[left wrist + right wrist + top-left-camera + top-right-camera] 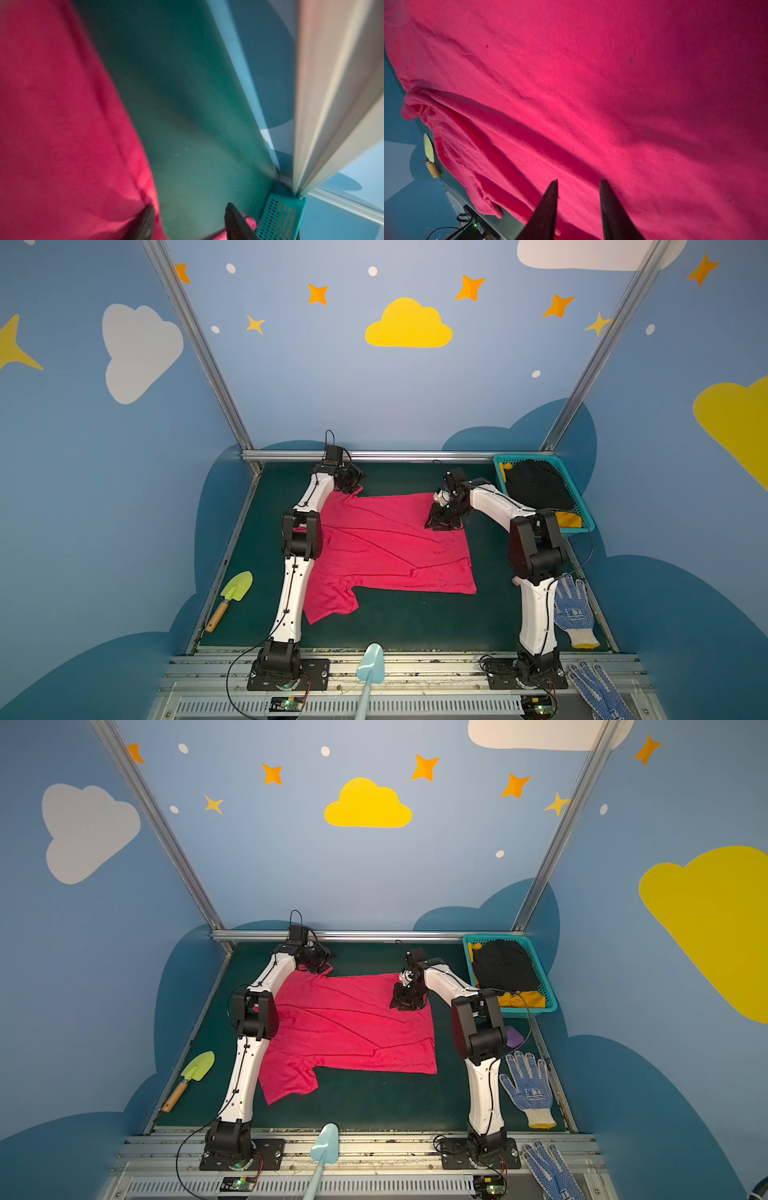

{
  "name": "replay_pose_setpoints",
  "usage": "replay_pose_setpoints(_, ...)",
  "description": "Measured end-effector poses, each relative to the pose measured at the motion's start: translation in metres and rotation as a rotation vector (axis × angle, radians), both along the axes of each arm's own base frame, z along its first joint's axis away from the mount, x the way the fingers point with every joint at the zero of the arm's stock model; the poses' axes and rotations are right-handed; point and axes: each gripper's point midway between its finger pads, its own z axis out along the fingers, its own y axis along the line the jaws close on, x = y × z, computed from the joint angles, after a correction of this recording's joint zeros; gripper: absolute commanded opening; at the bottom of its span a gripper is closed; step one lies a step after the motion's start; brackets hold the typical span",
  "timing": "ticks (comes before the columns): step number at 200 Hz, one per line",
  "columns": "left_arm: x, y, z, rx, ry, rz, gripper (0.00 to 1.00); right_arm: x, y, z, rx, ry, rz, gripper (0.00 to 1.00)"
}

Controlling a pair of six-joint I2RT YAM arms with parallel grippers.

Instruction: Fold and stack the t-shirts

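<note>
Both top views: a pink-red t-shirt lies spread on a dark green mat between the two arms. The left gripper sits low at the shirt's far sleeve corner. The right gripper points down onto the cloth near the opposite far corner. Just beyond the right gripper, a teal basket holds a black t-shirt over a mustard one.

Left wrist view, blurred: the left gripper has its jaws well apart with only bare mat between them. Pink cloth lies beside one finger, and the basket is past the other.

Right wrist view: the right gripper has its jaws a modest gap apart and pinches nothing. Wrinkled pink cloth fills the view ahead.
</note>
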Motion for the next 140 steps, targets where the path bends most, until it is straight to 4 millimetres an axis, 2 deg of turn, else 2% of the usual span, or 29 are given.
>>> replay_pose_setpoints(43,0.009,-0.001,0.019,-0.007,-0.065,-0.026,0.72,0.005,0.0,0.001,0.002,-0.007,-0.003,0.37)
replay_pose_setpoints(72,-0.007,0.015,0.04,0.074,-0.048,-0.051,0.71,0.024,-0.004,0.0,0.007,-0.026,-0.024,0.36)
replay_pose_setpoints(86,-0.021,0.03,0.06,0.136,-0.031,-0.051,0.66,0.032,-0.01,-0.005,0.004,-0.024,-0.043,0.32)
replay_pose_setpoints(114,-0.068,0.076,0.106,0.259,0.013,-0.009,0.49,0.041,-0.028,-0.024,-0.022,0.006,-0.089,0.23)
replay_pose_setpoints(129,-0.096,0.1,0.116,0.307,0.049,0.026,0.4,0.043,-0.038,-0.031,-0.035,0.022,-0.114,0.19)
replay_pose_setpoints(140,-0.117,0.117,0.113,0.335,0.088,0.049,0.37,0.043,-0.045,-0.035,-0.044,0.034,-0.133,0.18)
